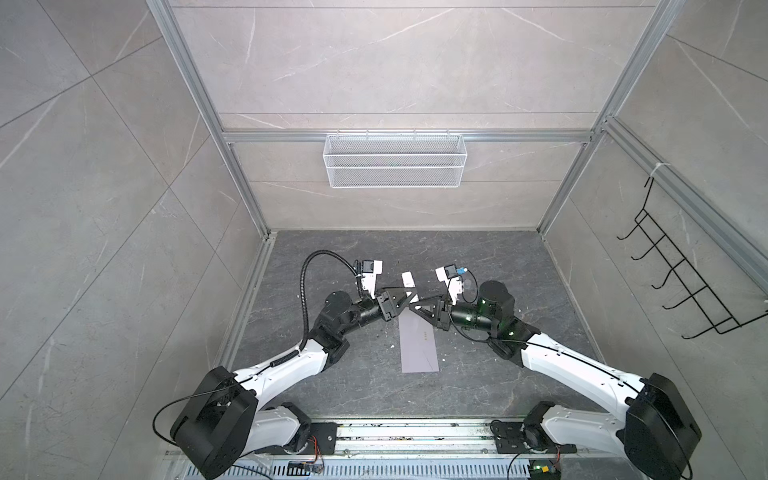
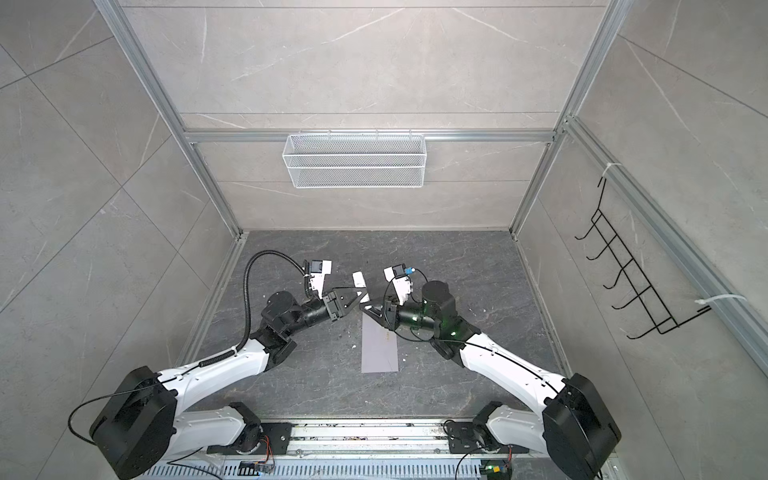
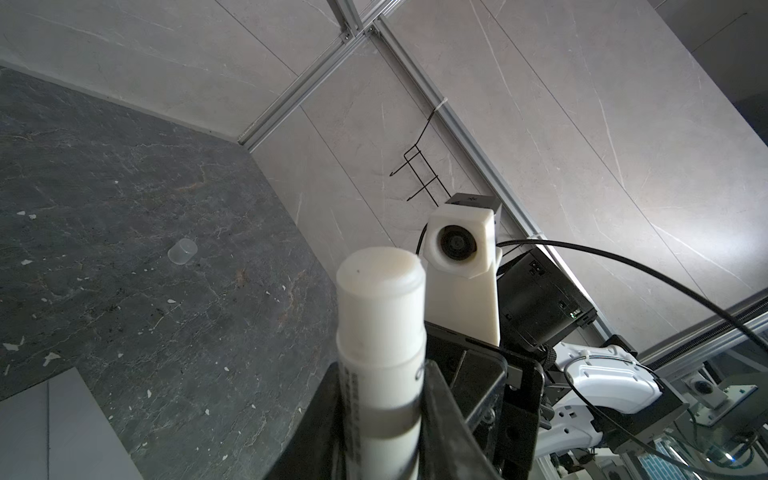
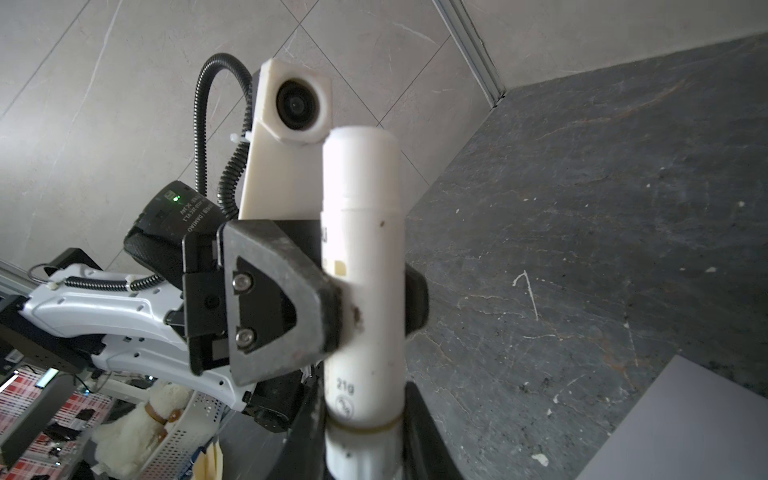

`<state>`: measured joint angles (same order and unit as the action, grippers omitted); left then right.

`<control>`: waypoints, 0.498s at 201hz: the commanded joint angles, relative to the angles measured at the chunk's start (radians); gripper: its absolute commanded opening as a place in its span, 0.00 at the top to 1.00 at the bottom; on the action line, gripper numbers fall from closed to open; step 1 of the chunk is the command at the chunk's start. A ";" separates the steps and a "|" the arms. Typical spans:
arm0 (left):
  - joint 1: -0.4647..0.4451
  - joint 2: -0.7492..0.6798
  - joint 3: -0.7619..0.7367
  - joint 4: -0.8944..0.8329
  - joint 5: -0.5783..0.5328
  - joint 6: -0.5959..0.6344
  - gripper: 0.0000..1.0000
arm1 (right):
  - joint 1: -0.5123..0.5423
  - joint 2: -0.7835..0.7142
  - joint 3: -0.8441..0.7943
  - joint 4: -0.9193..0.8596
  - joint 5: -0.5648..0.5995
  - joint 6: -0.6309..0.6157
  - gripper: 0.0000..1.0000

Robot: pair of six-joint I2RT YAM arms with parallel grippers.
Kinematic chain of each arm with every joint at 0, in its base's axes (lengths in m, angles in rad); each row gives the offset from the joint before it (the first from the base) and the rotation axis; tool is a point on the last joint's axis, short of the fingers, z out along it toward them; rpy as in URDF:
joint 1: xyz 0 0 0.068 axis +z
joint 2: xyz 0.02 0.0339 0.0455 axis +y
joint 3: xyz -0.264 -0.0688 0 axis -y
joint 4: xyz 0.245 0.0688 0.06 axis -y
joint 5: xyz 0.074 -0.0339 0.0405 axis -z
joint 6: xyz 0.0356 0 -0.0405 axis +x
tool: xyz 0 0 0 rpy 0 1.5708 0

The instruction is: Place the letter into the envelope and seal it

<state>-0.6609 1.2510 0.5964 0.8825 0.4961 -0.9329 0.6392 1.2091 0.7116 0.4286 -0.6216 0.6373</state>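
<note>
The pale lavender-grey envelope (image 1: 417, 345) (image 2: 379, 347) lies flat on the dark table, its orange mark facing up. Corners of it also show in both wrist views (image 3: 41, 424) (image 4: 685, 424). The letter is out of view. Just beyond the envelope's far end, a white glue stick (image 1: 408, 279) (image 2: 360, 279) is held above the table with its uncapped end up. My left gripper (image 1: 409, 298) (image 3: 380, 415) is shut on the glue stick (image 3: 380, 316) around its middle. My right gripper (image 1: 417, 308) (image 4: 365, 436) is closed on the lower end of the stick (image 4: 361, 249), right below the left gripper's fingers (image 4: 282, 307).
A small clear cap (image 3: 183, 251) lies on the table beyond the grippers. White scraps dot the tabletop (image 1: 478, 374). A white wire basket (image 1: 395, 160) hangs on the back wall. A black hook rack (image 1: 681, 282) is on the right wall.
</note>
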 commanded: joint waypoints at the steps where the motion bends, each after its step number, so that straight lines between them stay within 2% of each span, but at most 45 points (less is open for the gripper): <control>1: -0.001 0.004 0.040 0.075 0.012 0.009 1.00 | 0.002 0.000 0.046 -0.041 0.038 -0.015 0.84; 20: -0.001 0.005 0.040 0.057 0.009 0.022 1.00 | 0.003 -0.001 0.054 -0.083 0.076 -0.027 0.89; 44: -0.001 -0.002 0.042 0.008 -0.002 0.050 1.00 | 0.003 0.000 0.083 -0.186 0.158 -0.049 1.00; 69: -0.001 -0.010 0.046 -0.041 -0.024 0.077 1.00 | 0.010 -0.005 0.117 -0.302 0.281 -0.074 1.00; 100: -0.002 0.002 0.047 -0.051 -0.029 0.085 1.00 | 0.055 -0.001 0.175 -0.460 0.496 -0.132 1.00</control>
<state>-0.6605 1.2530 0.6083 0.8070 0.4526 -0.9165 0.6891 1.2091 0.8265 0.1463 -0.4328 0.5468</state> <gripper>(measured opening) 0.277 0.251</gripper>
